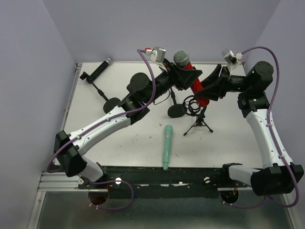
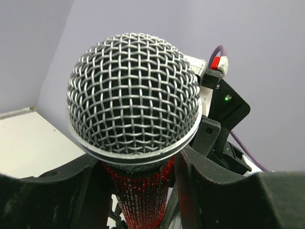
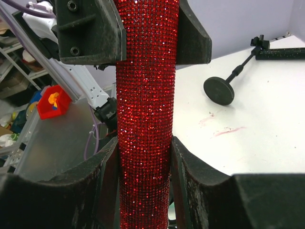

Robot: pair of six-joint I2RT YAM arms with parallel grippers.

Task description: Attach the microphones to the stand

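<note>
From above, a white bench (image 1: 138,143) stands between lavender walls (image 1: 28,71). The mint-green microphone (image 1: 167,147) lies near its front edge, and the red microphone (image 1: 194,85) is held aloft over the far middle.

Left wrist: the left gripper (image 2: 140,164) is clamped just below the mesh head (image 2: 133,95), with the shaft cut off.

Right wrist: the right gripper (image 3: 143,143) is clamped on the glittery shaft, both ends out of sight.

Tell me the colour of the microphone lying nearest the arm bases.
The microphone is mint green all over; the top external view shows it best.
</note>
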